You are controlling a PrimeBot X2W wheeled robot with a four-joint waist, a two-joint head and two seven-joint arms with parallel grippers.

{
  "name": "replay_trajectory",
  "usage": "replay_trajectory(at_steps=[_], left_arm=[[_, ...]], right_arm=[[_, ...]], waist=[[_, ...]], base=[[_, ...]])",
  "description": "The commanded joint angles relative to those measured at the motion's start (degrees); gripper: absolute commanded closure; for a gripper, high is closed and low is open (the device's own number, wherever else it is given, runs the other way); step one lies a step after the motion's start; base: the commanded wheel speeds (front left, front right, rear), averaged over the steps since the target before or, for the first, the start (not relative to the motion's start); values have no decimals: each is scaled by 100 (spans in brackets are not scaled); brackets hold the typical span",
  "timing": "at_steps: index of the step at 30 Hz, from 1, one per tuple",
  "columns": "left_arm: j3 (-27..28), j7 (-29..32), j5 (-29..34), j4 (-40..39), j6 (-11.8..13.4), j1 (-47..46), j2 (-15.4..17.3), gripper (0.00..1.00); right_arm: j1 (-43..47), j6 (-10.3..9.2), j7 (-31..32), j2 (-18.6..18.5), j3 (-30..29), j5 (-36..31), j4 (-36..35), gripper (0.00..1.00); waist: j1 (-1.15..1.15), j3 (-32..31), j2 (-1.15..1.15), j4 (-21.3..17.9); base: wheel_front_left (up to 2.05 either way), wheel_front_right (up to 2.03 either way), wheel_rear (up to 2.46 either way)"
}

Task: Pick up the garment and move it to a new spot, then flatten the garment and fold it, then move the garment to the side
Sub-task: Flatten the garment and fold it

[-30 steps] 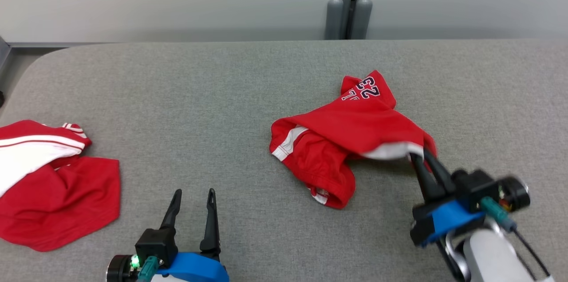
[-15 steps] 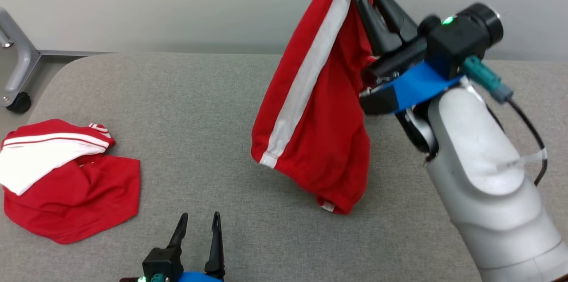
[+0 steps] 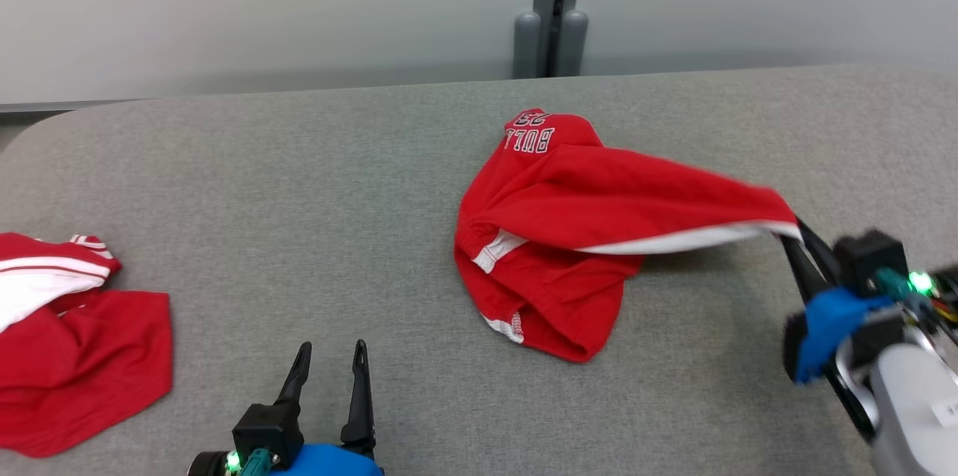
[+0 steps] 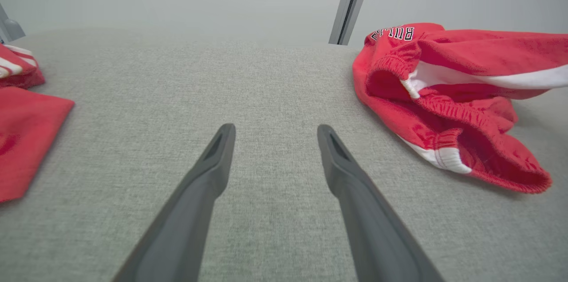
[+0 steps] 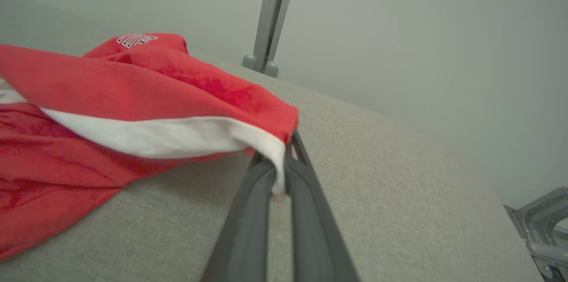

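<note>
The right claw (image 3: 795, 235) is clamped on a white-trimmed corner of the red garment (image 3: 591, 191), holding that edge stretched out to the right just above the grey desk (image 3: 299, 177). The rest of the garment lies bunched near the desk's middle. The left claw (image 3: 331, 349) hovers with fingers spread and empty, between the garment and a second red-and-white cloth (image 3: 75, 364) at the far left.

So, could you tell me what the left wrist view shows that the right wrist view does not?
Left wrist view adds: the left gripper, open above the table, and a second red garment at the left edge. Right wrist view adds: the right gripper shut on the white-striped hem of the garment, holding that hem off the table. Both: that garment with its lettering, the grey table and the grey post behind.
</note>
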Motion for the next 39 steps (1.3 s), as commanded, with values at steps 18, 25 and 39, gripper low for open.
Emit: replay_trajectory(at_steps=[18, 25, 39], left_arm=[[-393, -17, 11, -131, -367, -786, 2, 0], [-930, -17, -290, -27, -548, -1400, 2, 0], [-1645, -17, -1038, 1024, -824, -2400, 4, 0]], right_arm=[[924, -2, -782, 354, -990, -760, -291, 0], [1228, -2, -784, 694, -600, -453, -990, 0], [1092, -2, -785, 869, -261, -208, -1155, 0]], waist=[[0, 470, 0, -439], [0, 681, 0, -518], [0, 1036, 0, -811]], base=[[0, 0, 0], [0, 0, 0], [0, 0, 0]])
